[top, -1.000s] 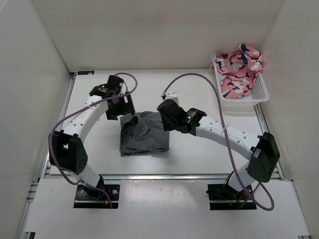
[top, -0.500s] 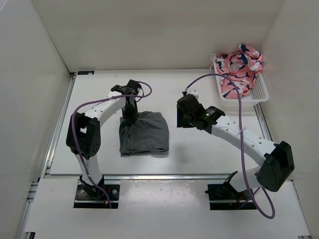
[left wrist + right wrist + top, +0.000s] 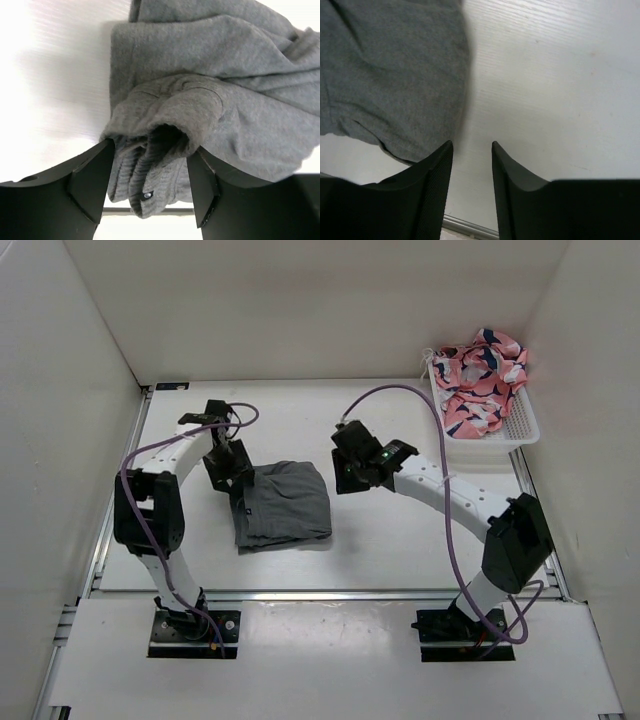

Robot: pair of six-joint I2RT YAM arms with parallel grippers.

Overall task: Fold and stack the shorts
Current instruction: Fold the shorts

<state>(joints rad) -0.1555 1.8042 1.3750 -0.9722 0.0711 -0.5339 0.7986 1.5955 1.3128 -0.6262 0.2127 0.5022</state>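
Note:
The grey shorts [image 3: 287, 504] lie folded in a rough rectangle on the white table, left of centre. My left gripper [image 3: 237, 482] is at their far left corner, closing on a bunched fold of ribbed waistband [image 3: 150, 165] that fills the space between its fingers. My right gripper [image 3: 343, 478] hovers just right of the shorts' far right corner, open and empty. In the right wrist view its fingers [image 3: 472, 144] frame bare table, with the shorts' edge [image 3: 385, 70] to their upper left.
A white mesh basket [image 3: 528, 430] stands at the back right corner and holds pink patterned cloth [image 3: 482, 375]. White walls enclose the table on three sides. A metal rail [image 3: 330, 592] runs along the near table edge.
My left gripper moved from the shorts' far edge to their far left corner, and the cloth shifted slightly left. My right gripper swung away to the right, then back toward the shorts' right edge.

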